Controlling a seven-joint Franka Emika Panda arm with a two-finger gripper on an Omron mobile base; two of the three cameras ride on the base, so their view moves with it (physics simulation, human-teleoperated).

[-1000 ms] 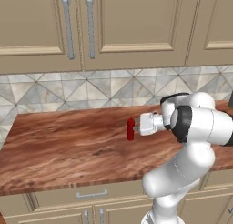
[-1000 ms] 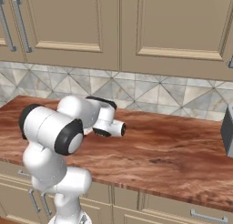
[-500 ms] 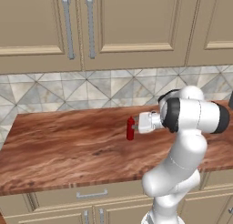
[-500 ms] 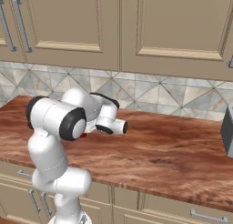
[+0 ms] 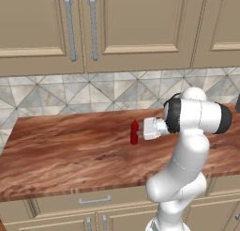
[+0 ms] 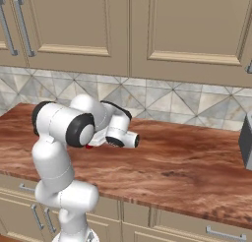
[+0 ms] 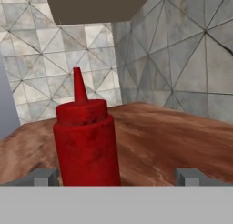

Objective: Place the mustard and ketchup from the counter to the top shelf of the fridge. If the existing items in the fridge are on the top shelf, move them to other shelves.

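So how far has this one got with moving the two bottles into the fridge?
Nothing looks done yet. The slim red ketchup bottle stands upright on the reddish-brown wood countertop, not yet lifted. In hand: the open gripper is level with it, the bottle between the fingertips but left of centre, ungrasped. Left: closing, lifting, carrying it to the fridge's top shelf, then the mustard.

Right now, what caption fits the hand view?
Open end effector lined up on the upright ketchup standing on the counter.
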